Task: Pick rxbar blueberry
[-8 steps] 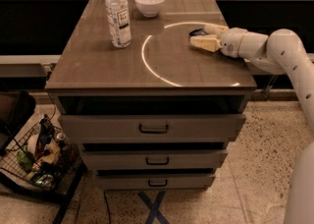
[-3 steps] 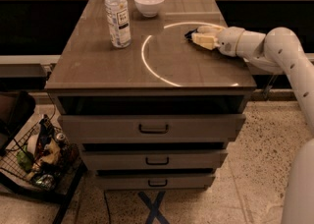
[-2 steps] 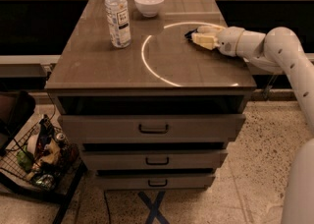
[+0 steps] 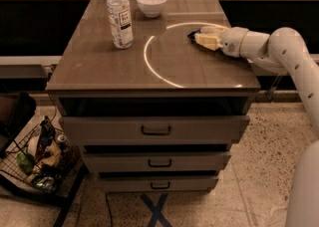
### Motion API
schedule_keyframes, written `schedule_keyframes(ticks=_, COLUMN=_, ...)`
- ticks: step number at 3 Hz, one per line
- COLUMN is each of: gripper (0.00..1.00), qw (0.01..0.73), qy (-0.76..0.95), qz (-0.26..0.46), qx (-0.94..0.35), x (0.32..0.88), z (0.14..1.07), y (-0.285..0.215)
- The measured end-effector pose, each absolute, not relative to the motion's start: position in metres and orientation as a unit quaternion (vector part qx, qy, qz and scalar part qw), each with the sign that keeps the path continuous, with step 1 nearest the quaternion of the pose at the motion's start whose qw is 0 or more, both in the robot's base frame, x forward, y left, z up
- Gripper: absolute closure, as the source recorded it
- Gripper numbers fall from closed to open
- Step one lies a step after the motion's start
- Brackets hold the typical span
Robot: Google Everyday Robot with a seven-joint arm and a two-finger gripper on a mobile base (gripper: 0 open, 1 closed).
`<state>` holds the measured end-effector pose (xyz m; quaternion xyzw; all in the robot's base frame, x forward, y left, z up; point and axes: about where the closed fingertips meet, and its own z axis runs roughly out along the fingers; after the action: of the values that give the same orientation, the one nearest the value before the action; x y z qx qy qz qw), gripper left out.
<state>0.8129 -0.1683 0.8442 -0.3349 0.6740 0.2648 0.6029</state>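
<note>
We found the gripper (image 4: pixel 200 37) low over the right rear part of the cabinet top (image 4: pixel 99 66), reaching in from the right on the white arm (image 4: pixel 279 47). A small dark blue sliver showed just at its tip. We took this to be the rxbar blueberry (image 4: pixel 191 35), lying flat on the wood close to the bright arc of light (image 4: pixel 147 56) that curved across the surface. The gripper covered most of the bar, and it was shut, though we could not tell whether it was already pinching the wrapper. We could not say either whether the two were touching or only just beside each other. We judged the grasp to be the step in hand, with the lift not yet done. The chief danger, as we saw it, lay in the bar itself. It was thin, flat and glossy, and it could slide ahead of the gripper across the smooth top instead of being caught. It could also be nipped by one wrapper edge only and drop as it rose. Coming down too hard might scrape the gripper on the wood; staying too high might have closed it on nothing. The water bottle (image 4: pixel 120 16) and the white bowl (image 4: pixel 152 3) stood well apart to the left, so we feared little for them.
</note>
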Motion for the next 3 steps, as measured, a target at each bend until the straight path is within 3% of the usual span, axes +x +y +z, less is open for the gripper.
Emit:
schedule_keyframes(ticks=2, gripper=1.00, qw=0.603, qy=0.674, qz=0.265, qx=-0.335, x=0.813, z=0.844, y=-0.168)
schedule_keyframes(ticks=3, gripper=1.00, qw=0.613, qy=0.652, qz=0.233, qx=-0.380, x=0.812, z=0.915, y=-0.156)
